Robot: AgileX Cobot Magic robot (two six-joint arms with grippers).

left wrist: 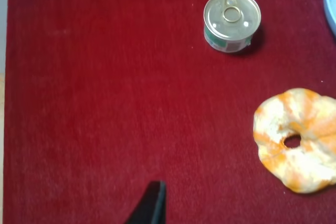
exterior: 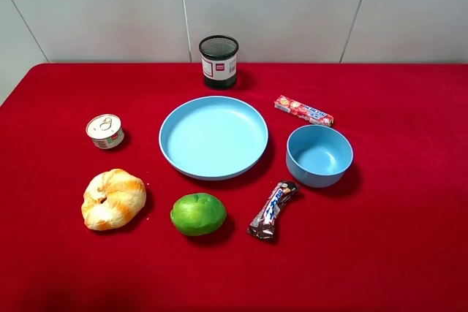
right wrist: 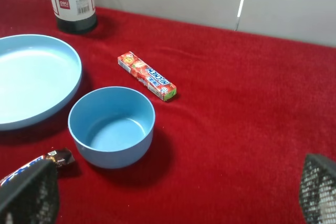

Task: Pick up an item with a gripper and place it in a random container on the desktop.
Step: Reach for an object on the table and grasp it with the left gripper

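The small tin can [exterior: 105, 131] with a silver pull-tab lid and white and green label stands on the red desktop [exterior: 409, 239] at the left, apart from the large light blue plate [exterior: 213, 137] in the middle. The plate holds nothing. No gripper shows in the exterior high view. In the left wrist view the can [left wrist: 232, 20] stands well away from one black fingertip [left wrist: 151, 203] at the frame edge. The other finger is hidden. In the right wrist view my right gripper [right wrist: 173, 187] is open, its two mesh-textured fingers far apart, holding nothing, above the cloth.
A croissant [exterior: 112, 199] and a green lime [exterior: 197, 213] lie at the front left. A chocolate bar [exterior: 272, 210] lies beside a small light blue bowl [exterior: 319, 155]. A red candy pack [exterior: 303, 110] and a black mesh cup [exterior: 219, 61] sit at the back.
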